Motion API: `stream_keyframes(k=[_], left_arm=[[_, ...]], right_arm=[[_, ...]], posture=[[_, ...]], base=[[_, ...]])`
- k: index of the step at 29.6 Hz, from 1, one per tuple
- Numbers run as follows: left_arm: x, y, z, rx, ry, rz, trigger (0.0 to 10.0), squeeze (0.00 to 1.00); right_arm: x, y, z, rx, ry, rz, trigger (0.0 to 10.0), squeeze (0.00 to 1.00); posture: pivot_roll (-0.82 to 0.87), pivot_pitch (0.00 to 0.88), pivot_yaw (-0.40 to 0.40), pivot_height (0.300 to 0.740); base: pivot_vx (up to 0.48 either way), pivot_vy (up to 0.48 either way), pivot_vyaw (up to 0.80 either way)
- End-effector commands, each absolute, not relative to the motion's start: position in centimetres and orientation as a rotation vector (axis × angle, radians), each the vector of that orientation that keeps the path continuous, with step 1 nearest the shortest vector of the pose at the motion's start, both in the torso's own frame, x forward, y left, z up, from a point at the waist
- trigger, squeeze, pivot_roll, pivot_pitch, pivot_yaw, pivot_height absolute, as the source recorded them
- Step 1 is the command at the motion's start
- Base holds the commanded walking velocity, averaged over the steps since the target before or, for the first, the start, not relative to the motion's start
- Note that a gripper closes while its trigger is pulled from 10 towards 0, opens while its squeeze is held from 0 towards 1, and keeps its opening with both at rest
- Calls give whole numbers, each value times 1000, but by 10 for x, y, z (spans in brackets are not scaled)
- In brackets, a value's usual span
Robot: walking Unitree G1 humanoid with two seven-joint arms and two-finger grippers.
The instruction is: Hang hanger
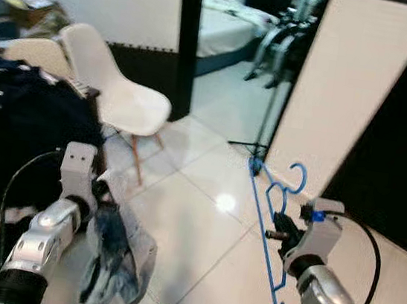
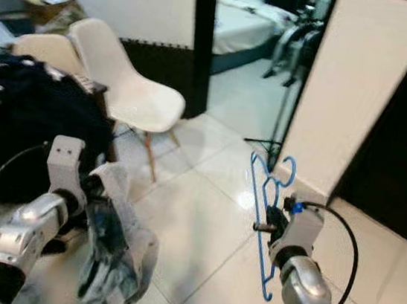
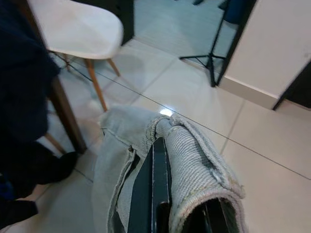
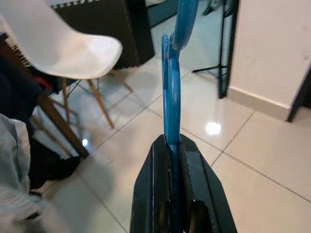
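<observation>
A thin blue plastic hanger stands nearly upright at the lower right, hook at the top, with my right gripper shut on its middle. The right wrist view looks along the two black fingers clamping the blue hanger. At the lower left my left gripper is shut on a pale grey and blue denim garment that droops toward the floor. In the left wrist view the grey garment is folded over the black fingers.
A white shell chair stands at the left centre beside a table heaped with dark clothes. A white section of wall stands at the right with a black stand beside it. A doorway opens onto a bed. Glossy tiled floor lies ahead.
</observation>
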State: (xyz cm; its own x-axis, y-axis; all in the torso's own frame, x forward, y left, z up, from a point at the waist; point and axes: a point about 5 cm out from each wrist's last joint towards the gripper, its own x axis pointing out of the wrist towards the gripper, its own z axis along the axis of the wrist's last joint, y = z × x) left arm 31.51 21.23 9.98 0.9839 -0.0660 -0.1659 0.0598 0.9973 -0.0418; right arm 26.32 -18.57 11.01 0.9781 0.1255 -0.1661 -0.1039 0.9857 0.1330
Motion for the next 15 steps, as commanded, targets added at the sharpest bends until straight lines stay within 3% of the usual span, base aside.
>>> stream_keyframes(k=[1,15], left_arm=[[315,211,104,-34,140,-59,10000,0],[315,191,96,-17,161,-152,10000,0]], right_arm=[[260,-181,105,120,199,138,10000,0],[248,-180,94,119,246,181,10000,0]], posture=[[68,0,15,740],[53,13,-10,740]], base=[[0,0,-800],[0,0,-800]])
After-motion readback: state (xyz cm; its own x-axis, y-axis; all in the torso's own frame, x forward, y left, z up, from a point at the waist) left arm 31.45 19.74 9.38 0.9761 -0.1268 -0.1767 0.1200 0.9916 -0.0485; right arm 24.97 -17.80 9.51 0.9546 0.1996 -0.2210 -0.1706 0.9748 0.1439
